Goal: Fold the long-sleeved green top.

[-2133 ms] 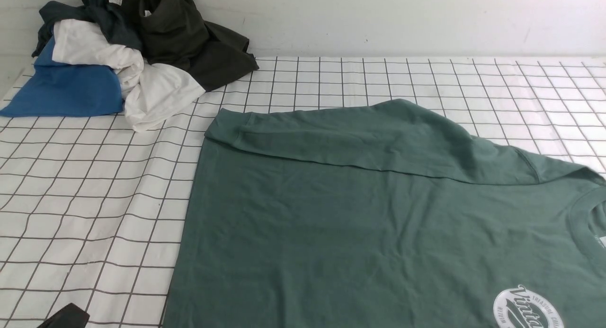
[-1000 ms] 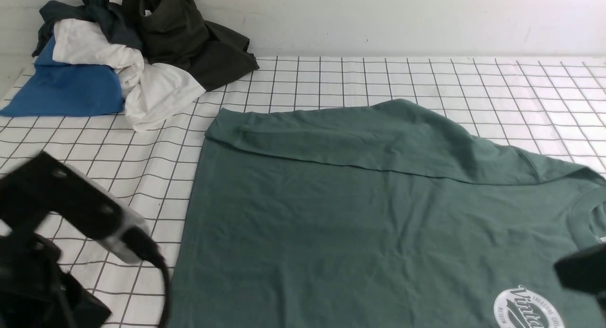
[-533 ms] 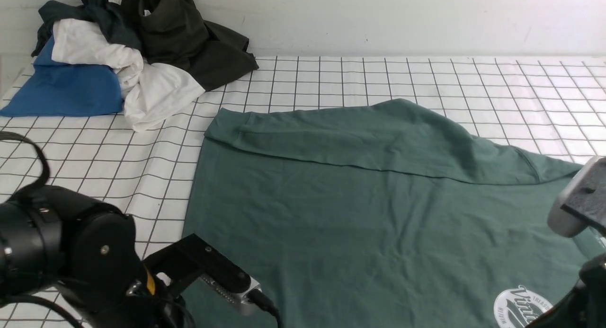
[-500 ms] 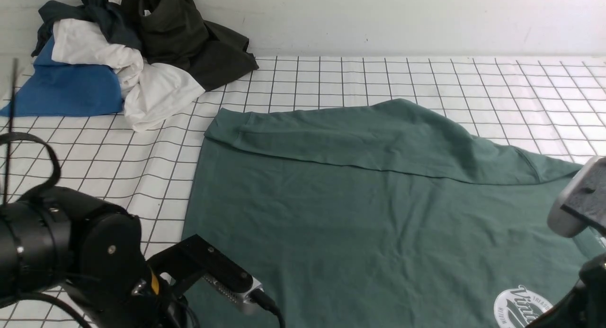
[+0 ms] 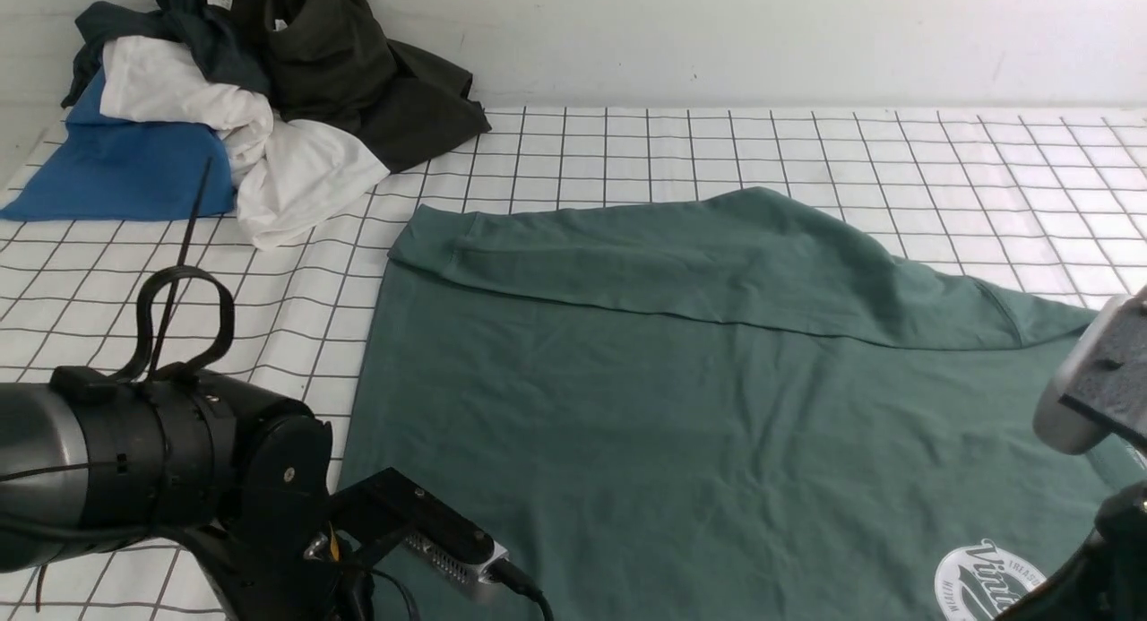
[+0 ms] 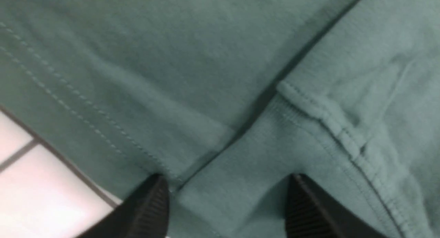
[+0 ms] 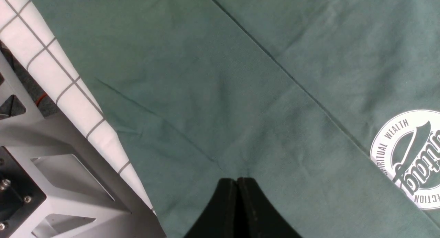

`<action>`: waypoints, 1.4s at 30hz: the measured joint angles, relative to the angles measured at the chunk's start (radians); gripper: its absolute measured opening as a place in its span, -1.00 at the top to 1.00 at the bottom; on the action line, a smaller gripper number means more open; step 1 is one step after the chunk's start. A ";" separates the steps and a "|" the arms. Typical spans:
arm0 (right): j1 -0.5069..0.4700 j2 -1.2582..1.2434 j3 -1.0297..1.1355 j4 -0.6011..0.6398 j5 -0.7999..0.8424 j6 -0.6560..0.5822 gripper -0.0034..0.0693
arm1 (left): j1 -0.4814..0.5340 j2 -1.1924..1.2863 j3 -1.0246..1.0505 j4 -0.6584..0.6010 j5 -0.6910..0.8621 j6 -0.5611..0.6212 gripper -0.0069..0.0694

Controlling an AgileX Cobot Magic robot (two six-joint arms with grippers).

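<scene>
Top: green long-sleeved top [image 5: 681,406] lies spread on the bench [image 5: 627,146], with the far sleeve folded over the body and the logo [image 7: 409,159] up.
Left gripper [image 6: 227,200]: jaws apart, straddling the near cuff [image 6: 319,111], well apart from the logo.
Right gripper [image 7: 237,196]: tips together over the cloth near the logo; cannot tell whether they pinch it.
Step (judged): fold the near sleeve; pinch the sleeve layer only and lift it with the left gripper.

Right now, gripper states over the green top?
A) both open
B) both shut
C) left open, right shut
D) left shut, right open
C: the left wrist view shows the left gripper with its jaws spread apart over the green long-sleeved top, while the right wrist view shows the right gripper with its tips pressed together.
</scene>
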 joint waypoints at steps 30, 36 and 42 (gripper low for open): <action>0.000 0.000 0.000 -0.088 -0.012 0.011 0.95 | 0.104 -0.014 -0.641 0.108 0.262 0.001 0.78; 0.000 0.000 0.000 -0.098 -0.012 0.012 0.95 | 0.188 0.110 -0.825 0.111 0.348 0.004 0.78; 0.000 0.000 0.000 -0.098 -0.025 0.012 0.95 | 0.212 0.231 -0.843 0.104 0.338 0.004 0.76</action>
